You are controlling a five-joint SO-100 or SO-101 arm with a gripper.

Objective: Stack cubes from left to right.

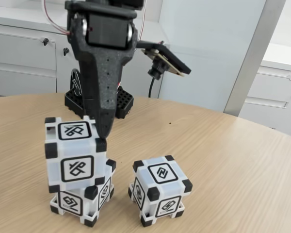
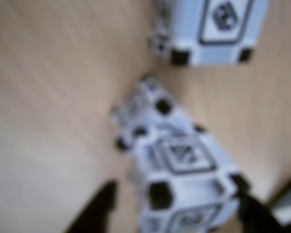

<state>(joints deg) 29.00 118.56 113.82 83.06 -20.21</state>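
Three white cubes with black corners and glyph faces stand on the round wooden table point(image 1: 223, 145). At the left of the fixed view, one cube point(image 1: 75, 155) rests on a second cube point(image 1: 82, 201), shifted a little left of it. The third cube point(image 1: 160, 189) stands alone to their right. My black gripper point(image 1: 101, 130) comes down at the upper cube's back right corner. The blurred wrist view shows the upper cube point(image 2: 184, 160) between my fingers, the lower cube point(image 2: 145, 104) beneath it and the third cube point(image 2: 218, 29) at the top. The gripper point(image 2: 174, 189) is open, with a gap between the left finger point(image 2: 94, 208) and the cube.
The arm's black base point(image 1: 121, 102) stands behind the stack. The wrist camera point(image 1: 165, 60) juts out to the right of the arm. White cabinets point(image 1: 24, 53) line the wall beyond the table's curved far edge. Bare wood stretches to the right of the third cube.
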